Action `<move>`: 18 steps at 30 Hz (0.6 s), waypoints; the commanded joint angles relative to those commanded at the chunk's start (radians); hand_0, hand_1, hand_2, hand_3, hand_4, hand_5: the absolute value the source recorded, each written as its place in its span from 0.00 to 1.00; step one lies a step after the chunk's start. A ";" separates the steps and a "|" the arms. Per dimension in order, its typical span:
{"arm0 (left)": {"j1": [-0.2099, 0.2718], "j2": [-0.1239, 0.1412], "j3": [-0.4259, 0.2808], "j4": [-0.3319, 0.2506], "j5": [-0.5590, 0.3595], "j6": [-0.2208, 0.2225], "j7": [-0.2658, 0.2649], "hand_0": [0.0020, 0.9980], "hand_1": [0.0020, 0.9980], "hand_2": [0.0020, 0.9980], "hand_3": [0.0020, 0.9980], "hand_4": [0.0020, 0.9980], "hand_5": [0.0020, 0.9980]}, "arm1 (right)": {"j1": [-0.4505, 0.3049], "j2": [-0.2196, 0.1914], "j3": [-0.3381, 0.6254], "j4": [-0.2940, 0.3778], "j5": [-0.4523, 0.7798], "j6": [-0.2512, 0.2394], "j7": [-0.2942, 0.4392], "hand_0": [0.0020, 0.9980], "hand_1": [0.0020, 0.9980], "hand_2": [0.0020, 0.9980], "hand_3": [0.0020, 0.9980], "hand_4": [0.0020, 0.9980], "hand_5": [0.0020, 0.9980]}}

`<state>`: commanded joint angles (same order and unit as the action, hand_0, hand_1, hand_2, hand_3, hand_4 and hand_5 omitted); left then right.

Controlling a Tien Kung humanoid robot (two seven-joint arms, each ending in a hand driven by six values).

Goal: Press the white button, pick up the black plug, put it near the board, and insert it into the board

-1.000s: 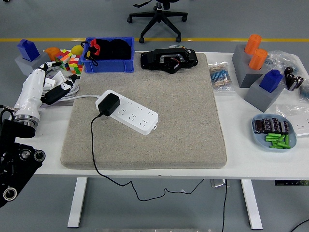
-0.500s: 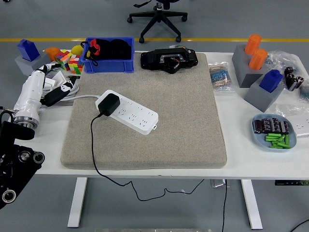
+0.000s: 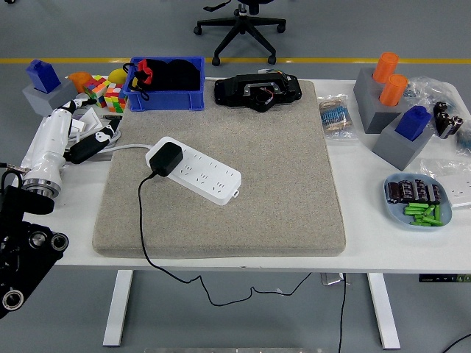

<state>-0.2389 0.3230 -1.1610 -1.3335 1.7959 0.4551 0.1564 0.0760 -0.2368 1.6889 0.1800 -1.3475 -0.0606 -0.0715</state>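
Left hand (image 3: 88,143) sat at the table's nine o'clock edge, on the end of a white forearm. Whether its fingers were spread or curled could not be told; nothing clearly sat in them. No right hand showed.

Just past the hand, toward three o'clock, began a grey felt mat (image 3: 243,191) covering the middle of the white table (image 3: 368,243). On the mat's left part lay a white power strip (image 3: 197,170), running from ten o'clock toward four o'clock. The black plug (image 3: 165,159) was seated in the strip's ten o'clock end, its thin black cord (image 3: 141,220) trailing toward six o'clock and off the near edge.

Judged by its look, the plug was a small, light, rigid block with smooth sides, best taken across its two broad faces, not by the limp cord, which would tug as it lifted. The strip seemed light enough to slide under a push.

Compared with a second before, the forearm and hand had shifted slightly toward six o'clock; plug, strip and cord had not moved.
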 joint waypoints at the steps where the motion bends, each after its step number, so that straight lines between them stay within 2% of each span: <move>1: 0.000 0.001 0.003 0.000 -0.002 0.000 0.000 0.97 0.94 0.86 0.79 0.81 0.65 | 0.000 0.000 -0.002 0.000 0.000 0.000 0.001 0.65 0.62 0.61 0.61 0.86 0.50; 13: -0.003 0.002 0.003 -0.023 -0.034 -0.001 -0.001 0.97 0.94 0.87 0.79 0.82 0.65 | 0.001 -0.003 -0.013 0.000 -0.001 0.001 -0.001 0.65 0.62 0.61 0.60 0.85 0.49; 18: 0.018 0.003 0.004 -0.034 -0.035 0.001 -0.007 0.97 0.94 0.87 0.79 0.82 0.65 | -0.013 -0.006 -0.010 0.000 -0.001 0.001 0.002 0.65 0.62 0.61 0.60 0.85 0.49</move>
<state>-0.2209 0.3265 -1.1565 -1.3675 1.7610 0.4560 0.1495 0.0632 -0.2424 1.6787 0.1800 -1.3481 -0.0599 -0.0697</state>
